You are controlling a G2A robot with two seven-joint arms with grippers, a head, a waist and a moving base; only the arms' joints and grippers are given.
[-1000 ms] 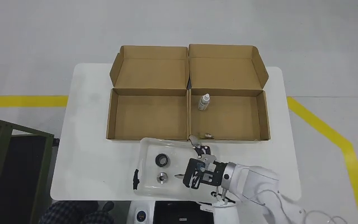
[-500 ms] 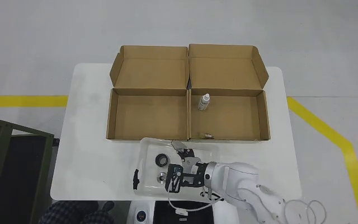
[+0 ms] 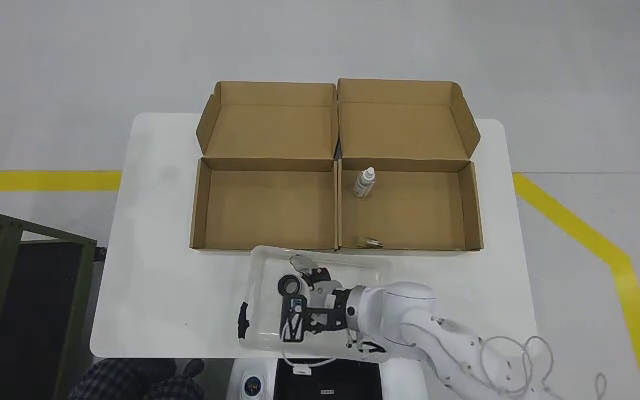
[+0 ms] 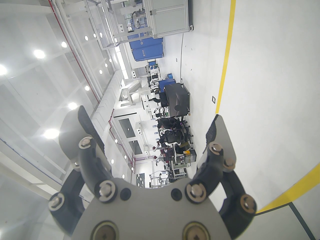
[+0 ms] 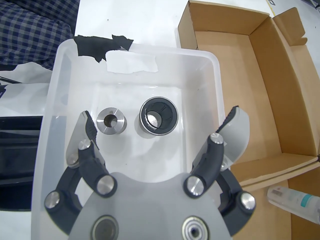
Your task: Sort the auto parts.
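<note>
**Table** (image 3: 160, 200): white. Two open cardboard boxes are set side by side across its middle, with their lids folded back toward the far edge.

**Boxes:** The left box (image 3: 265, 210) lies toward the table's left edge and the right box (image 3: 405, 210) toward the right edge, and their inner walls touch. In the right box a small bottle (image 3: 364, 182) is seen near the far left corner. A small metal part (image 3: 372, 241) is seen against that box's near wall.

**Clear bin** (image 3: 262, 262): placed at the table's near edge, about midway along it. Its far rim is just beside the near walls of the boxes. A strip of black tape (image 5: 100, 46) is stuck over the rim at the bin's left end.

**Parts:** Two are seen upright on the bin's floor, in its left half. The black bearing (image 5: 158, 119) stands toward the bin's far wall with its bore facing up. The silver bushing (image 5: 110, 121) stands just beside it toward the near wall, with a narrow gap between them.

**Right gripper** (image 5: 160, 114): held over the bin, spread wide, with nothing gripped. One finger (image 5: 88, 126) is seen just beside the bushing on its near side, without touching it. The other finger is seen over the bin's far rim, on the side of the left box. From the wrist, both parts are seen between the fingers. The fingers are well above them.

**Left gripper** (image 4: 150, 117): spread wide, with nothing between the fingers. It is pointed away from the table, roughly level across the hall.
</note>
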